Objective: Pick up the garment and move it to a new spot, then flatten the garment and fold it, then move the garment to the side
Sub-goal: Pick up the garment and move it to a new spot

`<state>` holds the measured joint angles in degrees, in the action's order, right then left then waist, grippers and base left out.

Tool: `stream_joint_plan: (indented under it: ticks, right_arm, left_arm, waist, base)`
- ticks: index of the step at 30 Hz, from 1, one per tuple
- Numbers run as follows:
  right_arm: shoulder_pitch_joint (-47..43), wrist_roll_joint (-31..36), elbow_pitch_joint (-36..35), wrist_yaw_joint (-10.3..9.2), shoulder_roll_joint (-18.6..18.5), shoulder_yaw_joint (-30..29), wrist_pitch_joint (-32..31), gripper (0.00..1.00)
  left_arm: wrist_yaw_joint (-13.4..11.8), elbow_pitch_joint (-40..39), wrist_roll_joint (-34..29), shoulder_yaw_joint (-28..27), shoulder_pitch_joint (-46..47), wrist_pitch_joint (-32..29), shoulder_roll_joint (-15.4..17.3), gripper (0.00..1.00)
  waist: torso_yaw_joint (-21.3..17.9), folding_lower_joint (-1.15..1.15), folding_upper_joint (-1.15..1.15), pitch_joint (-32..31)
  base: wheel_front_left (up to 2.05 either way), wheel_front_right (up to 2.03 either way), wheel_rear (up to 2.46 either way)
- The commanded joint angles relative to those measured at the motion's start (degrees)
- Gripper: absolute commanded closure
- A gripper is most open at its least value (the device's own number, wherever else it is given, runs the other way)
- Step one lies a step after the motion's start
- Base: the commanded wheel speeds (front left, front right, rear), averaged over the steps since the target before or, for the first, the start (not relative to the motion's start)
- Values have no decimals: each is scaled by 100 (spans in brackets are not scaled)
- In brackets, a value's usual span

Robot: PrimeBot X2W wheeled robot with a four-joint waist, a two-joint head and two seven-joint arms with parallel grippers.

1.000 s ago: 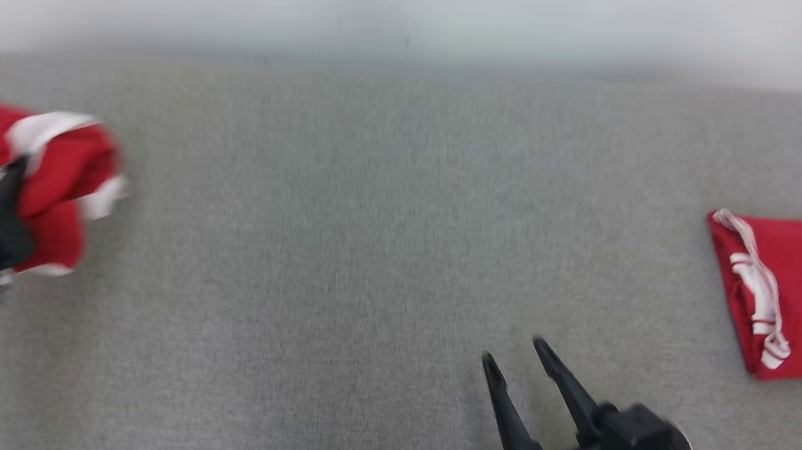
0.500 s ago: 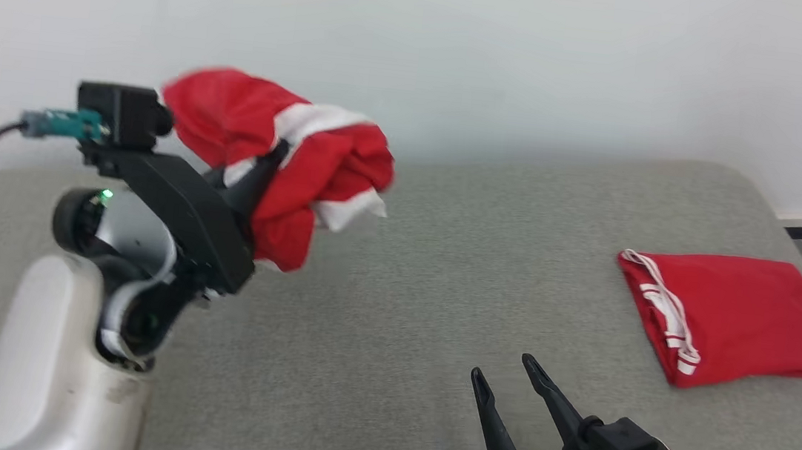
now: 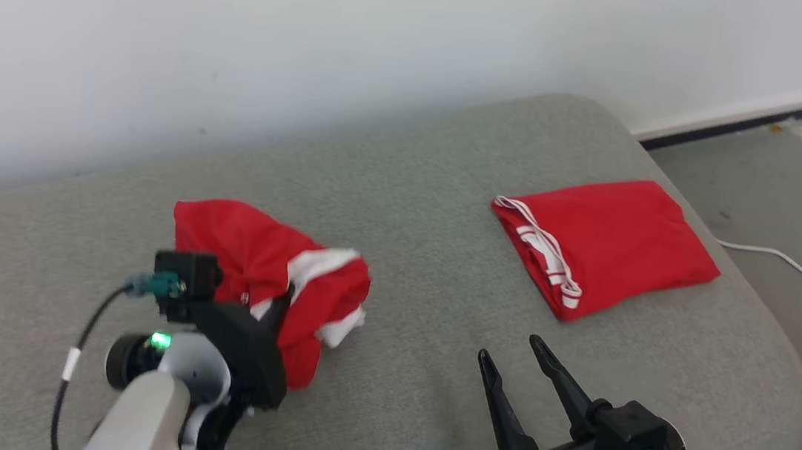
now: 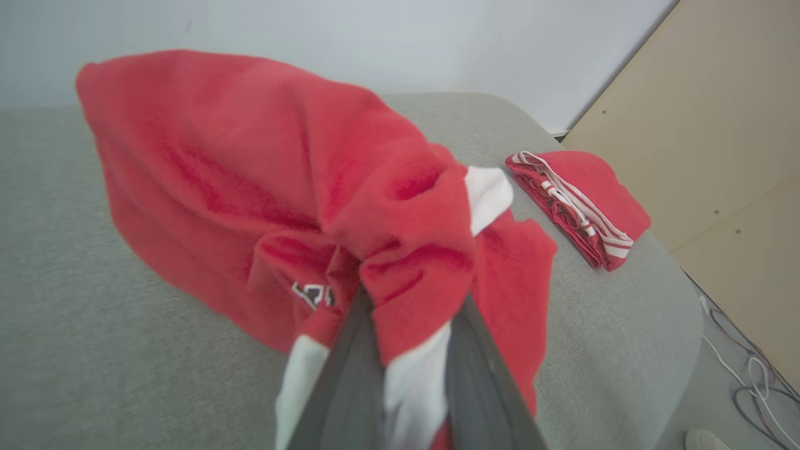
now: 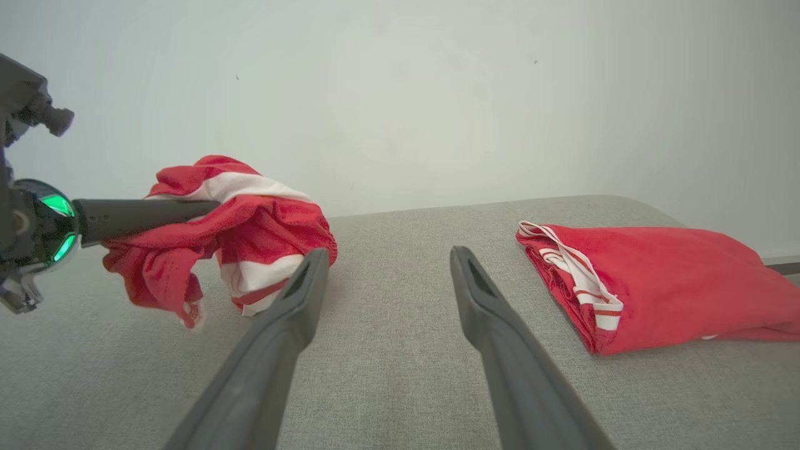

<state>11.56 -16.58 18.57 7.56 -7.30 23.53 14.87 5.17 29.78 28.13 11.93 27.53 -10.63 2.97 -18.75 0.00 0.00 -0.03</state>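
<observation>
left gripper (image 4: pixel 409 306): jaws pinching a bunched wad of the red garment (image 3: pixel 250 246), with red and white cloth squeezed up between the fingers. The garment hangs crumpled over the left half of the grey cushion (image 3: pixel 405 255). Can't tell if its lowest fold touches the cushion.

right gripper (image 3: pixel 509 347): jaws spread wide, nothing in them, over the cushion's near edge, right of centre.

Risks as I read it:
- The grip is on a random wad, not a hem or corner. Released like this, it lands on the cushion as a lump, and flattening needs extra regrasps.
- Several layers sit in the pinch. An outer layer can slide out mid-carry, so the load shifts or drops short.
- A folded garment (image 3: pixel 615 240) lies at the cushion's right end. If the set-down goes too far toward that end, trailing cloth drags over it and undoes the fold.
- The right gripper sits low over the cushion, close to a likely carry path, so hanging cloth could snag on its fingers.
</observation>
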Motion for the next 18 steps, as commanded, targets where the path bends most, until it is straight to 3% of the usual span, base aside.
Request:
stream_joint_plan:
  ticks: [1,2,3,4,10,18]
  right_arm:
    - [27,-23,0,-17,5,-19,19,0]
    - [19,-22,2,-17,14,-31,21,0]
    - [5,-21,6,-17,21,-49,24,0]
    - [-19,-19,9,-17,26,-80,25,0]
    - [-226,44,15,-17,51,-414,34,0]
    - [-518,158,-53,-17,55,-897,35,0]
  left_arm:
    - [-22,228,-73,54,-131,95,17,100]
    - [-39,431,-89,97,-139,169,14,95]
    - [-44,567,-109,144,-134,241,14,18]
    - [-40,713,-102,184,-135,307,8,0]
    - [-106,953,135,335,-251,913,0,0]
    - [-286,285,185,90,-831,2146,129,0]
  waist:
    - [-404,0,0,305]
    - [-416,0,0,313]
    - [-418,0,0,316]
    - [-402,0,0,315]
    - [-72,0,0,152]
    - [517,0,0,-193]
  base:
    - [0,0,0]
    - [0,0,0]
    - [0,0,0]
    - [0,0,0]
    - [0,0,0]
    - [0,0,0]
